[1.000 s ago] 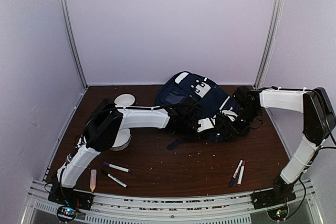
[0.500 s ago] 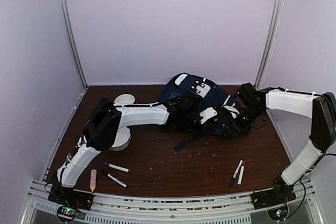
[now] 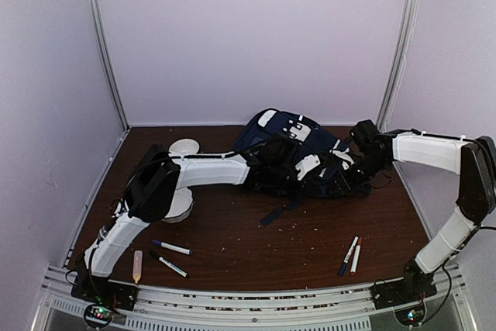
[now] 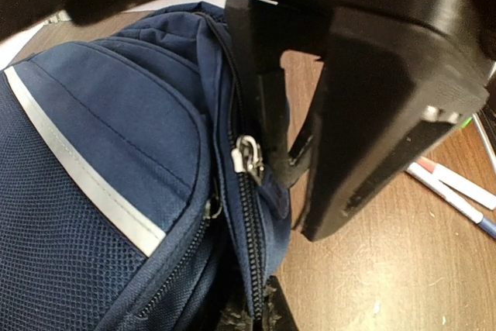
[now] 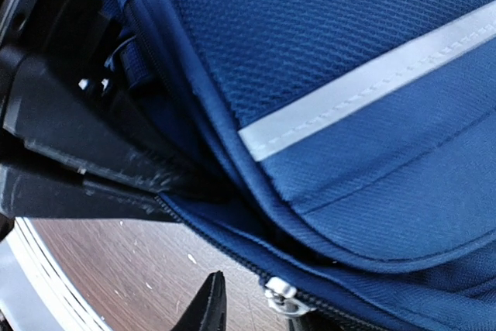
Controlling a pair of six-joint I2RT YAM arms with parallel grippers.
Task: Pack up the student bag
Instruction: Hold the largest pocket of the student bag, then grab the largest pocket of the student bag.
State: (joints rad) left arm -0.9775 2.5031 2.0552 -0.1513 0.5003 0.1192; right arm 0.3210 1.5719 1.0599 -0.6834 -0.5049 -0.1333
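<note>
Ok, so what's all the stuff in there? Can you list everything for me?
student bag: one, navy blue with white stripes, back middle of the table.
markers: four, white, two near the left, two near the right.
round white things: two, one behind the left arm, one under it.
small tube: one, pale pink, front left beside the markers.
table: one, dark brown, speckled with crumbs.
left gripper: one, black, shut at the bag's zipper edge.
right gripper: one, black, against the bag's right side; open or shut unclear.
</note>
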